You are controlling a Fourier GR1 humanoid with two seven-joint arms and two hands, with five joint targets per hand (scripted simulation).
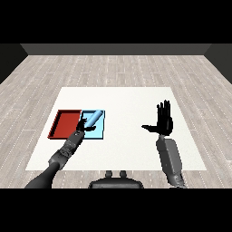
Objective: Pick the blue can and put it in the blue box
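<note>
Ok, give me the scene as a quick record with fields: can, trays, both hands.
blue can: lying tilted over the light blue tray, at the left hand's fingers
light blue tray: on the white table, right of the red tray, side by side
red tray: nothing seen in it
left hand: over the light blue tray's left edge, at the can's lower end; grip unclear
right hand: raised over the table's right part, fingers straight, holding nothing
white table

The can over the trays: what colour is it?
Light blue, seen in the head view: the can at the left hand.
</note>
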